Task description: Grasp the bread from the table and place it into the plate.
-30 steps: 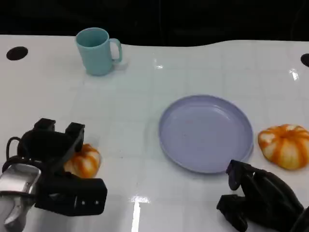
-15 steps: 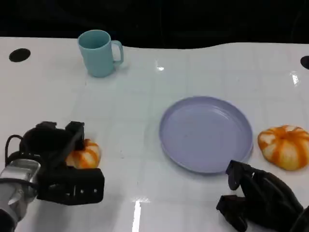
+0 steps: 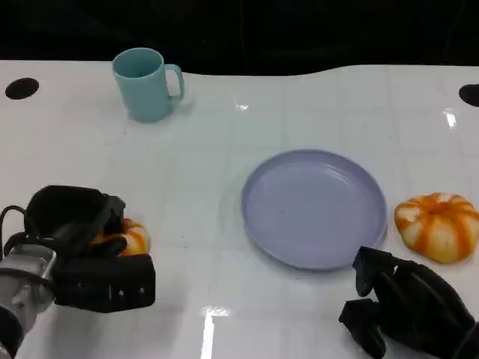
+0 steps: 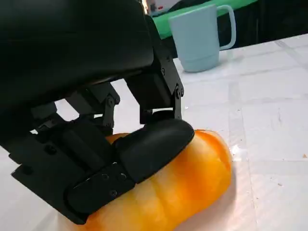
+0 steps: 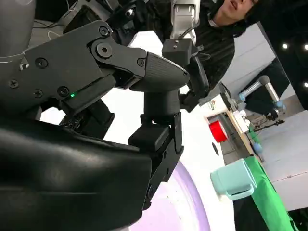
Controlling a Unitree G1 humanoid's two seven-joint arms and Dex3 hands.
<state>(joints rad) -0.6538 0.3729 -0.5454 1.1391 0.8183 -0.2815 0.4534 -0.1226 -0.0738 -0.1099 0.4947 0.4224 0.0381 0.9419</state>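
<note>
My left hand (image 3: 71, 224) covers most of the bread (image 3: 129, 236); my fingers (image 4: 154, 144) hide its top. My right hand (image 3: 404, 310) is cut by the frame edge; its grip is unclear.

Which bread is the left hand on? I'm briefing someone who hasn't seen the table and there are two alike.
Start from the lavender plate in the middle of the white table. The bread sits well off toward the robot's left, under the fingers of the left hand, nearer than the teal mug. The other orange bun lies uncovered beside the plate's opposite rim.
</note>
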